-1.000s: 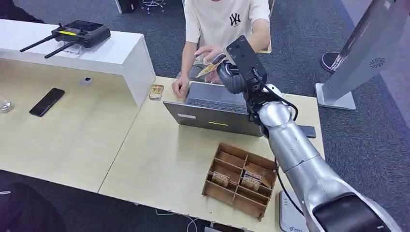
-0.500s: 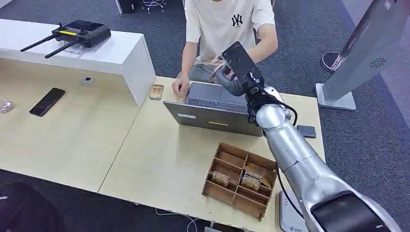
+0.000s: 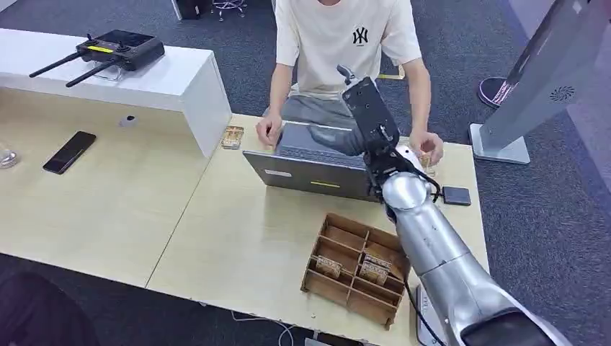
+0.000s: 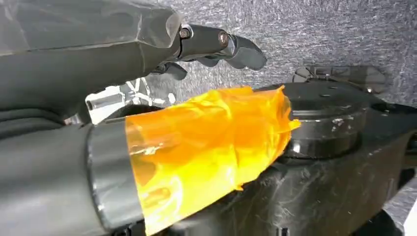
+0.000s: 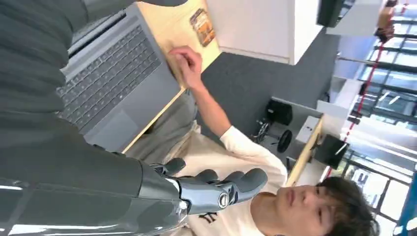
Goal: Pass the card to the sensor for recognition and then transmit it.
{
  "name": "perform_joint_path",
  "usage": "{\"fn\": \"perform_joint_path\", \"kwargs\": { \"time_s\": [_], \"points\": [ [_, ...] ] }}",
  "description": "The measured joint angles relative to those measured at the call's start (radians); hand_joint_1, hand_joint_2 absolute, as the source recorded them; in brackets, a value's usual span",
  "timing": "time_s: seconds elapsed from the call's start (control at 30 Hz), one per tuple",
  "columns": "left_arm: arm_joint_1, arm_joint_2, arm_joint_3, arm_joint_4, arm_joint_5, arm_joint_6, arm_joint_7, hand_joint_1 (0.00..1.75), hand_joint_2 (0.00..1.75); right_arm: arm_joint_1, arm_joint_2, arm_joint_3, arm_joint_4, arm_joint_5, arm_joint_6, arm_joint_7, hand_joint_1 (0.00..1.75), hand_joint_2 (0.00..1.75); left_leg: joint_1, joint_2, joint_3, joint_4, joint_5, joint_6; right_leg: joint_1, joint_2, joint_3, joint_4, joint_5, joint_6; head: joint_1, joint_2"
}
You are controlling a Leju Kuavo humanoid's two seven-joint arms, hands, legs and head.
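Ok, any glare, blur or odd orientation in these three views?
Head view: even light, sharp, soft shadows under the laptop. Left wrist view: the left hand looms close, with glare on its clear cover and on the orange tape. Right wrist view: turned sideways, bright windows washed out, right hand sharp.

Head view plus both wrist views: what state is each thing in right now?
Grey laptop: lid open, standing on the table.
Brown wooden divided tray: cards in some compartments.
Black phone: lying flat, screen dark.
Right hand: fingers apart, holding nothing, raised above the laptop.
Left hand: fingers apart, holding nothing.
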Motion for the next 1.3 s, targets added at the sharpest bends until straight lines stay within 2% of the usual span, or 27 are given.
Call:
{"fn": "perform_joint_path", "kwargs": {
  "time_s": [0.3,0.33,0.47,0.83,1.07,1.3],
  "points": [
    [0.06,-0.08,0.11,-0.027,-0.086,-0.02,0.039,0.0,0.0,0.212,-0.069,-0.025,-0.278,-0.055,0.04,-0.002,0.0,1.75,0.0,0.0,-0.001,0.0,0.0,0.0,0.0,0.0,-0.001,0.0,0.0,0.0,0.0,0.0],
    [0.066,-0.089,0.121,-0.027,-0.097,-0.028,0.043,0.0,0.0,0.231,-0.077,-0.027,-0.297,-0.057,0.041,-0.001,0.0,0.0,0.0,0.0,-0.001,0.0,0.0,0.0,0.0,0.0,-0.001,0.0,0.0,0.0,0.0,0.0],
    [0.087,-0.13,0.175,-0.028,-0.142,-0.064,0.059,0.0,0.0,0.298,-0.113,-0.031,-0.372,-0.071,0.058,0.005,0.0,0.0,0.0,0.0,-0.001,0.0,0.0,0.0,0.0,0.0,-0.001,0.0,0.0,0.0,0.0,0.0],
    [0.152,-0.295,0.409,-0.028,-0.354,-0.259,0.115,0.0,0.0,0.476,-0.224,-0.052,-0.545,-0.051,0.079,0.063,0.0,0.0,0.0,0.0,-0.001,0.0,-0.001,0.0,0.0,0.0,-0.001,-0.001,0.0,0.0,0.0,0.0],
    [0.174,-0.453,0.627,-0.028,-0.579,-0.475,0.155,0.0,0.0,0.535,-0.267,-0.068,-0.598,-0.031,0.079,0.091,0.0,0.0,0.0,0.0,-0.001,0.0,-0.001,0.001,0.0,0.0,-0.001,-0.001,0.0,0.0,-0.001,0.0],
    [0.176,-0.608,0.851,-0.028,-0.713,-0.622,0.152,0.0,0.0,0.561,-0.28,-0.09,-0.634,-0.029,0.053,0.088,0.0,0.0,0.0,0.0,-0.001,0.0,-0.001,0.001,0.0,0.0,-0.001,-0.001,0.0,0.0,0.0,0.0]
  ]
}}
